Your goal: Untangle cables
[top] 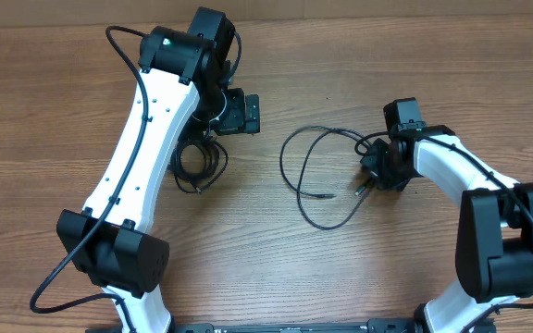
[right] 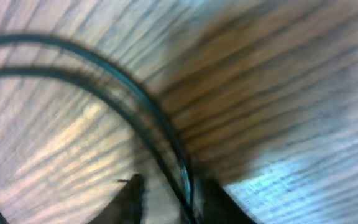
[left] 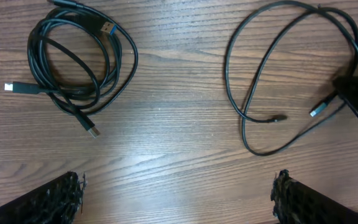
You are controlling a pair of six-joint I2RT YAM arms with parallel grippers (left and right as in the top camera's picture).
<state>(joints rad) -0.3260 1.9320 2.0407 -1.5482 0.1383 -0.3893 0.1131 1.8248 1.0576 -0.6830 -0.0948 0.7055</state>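
The right gripper [top: 370, 178] is closing on the loose cable [left: 227, 71] at its right edge, with two strands running between the fingertips [right: 132, 196] in the blurred right wrist view. The left gripper [left: 178, 183] is hovering with its jaws spread wide, well apart from the loose cable. The coiled cable [left: 107, 68] is lying left of the loose cable, not touching it.

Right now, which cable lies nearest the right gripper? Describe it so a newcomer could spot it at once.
On the brown wooden table, look near the middle, just beside the right gripper. There lies a thin black cable spread out in wide, loose loops. Unlike the coiled black cable bundle farther to the left, which is wound into a compact ring, this one is open and sprawling.
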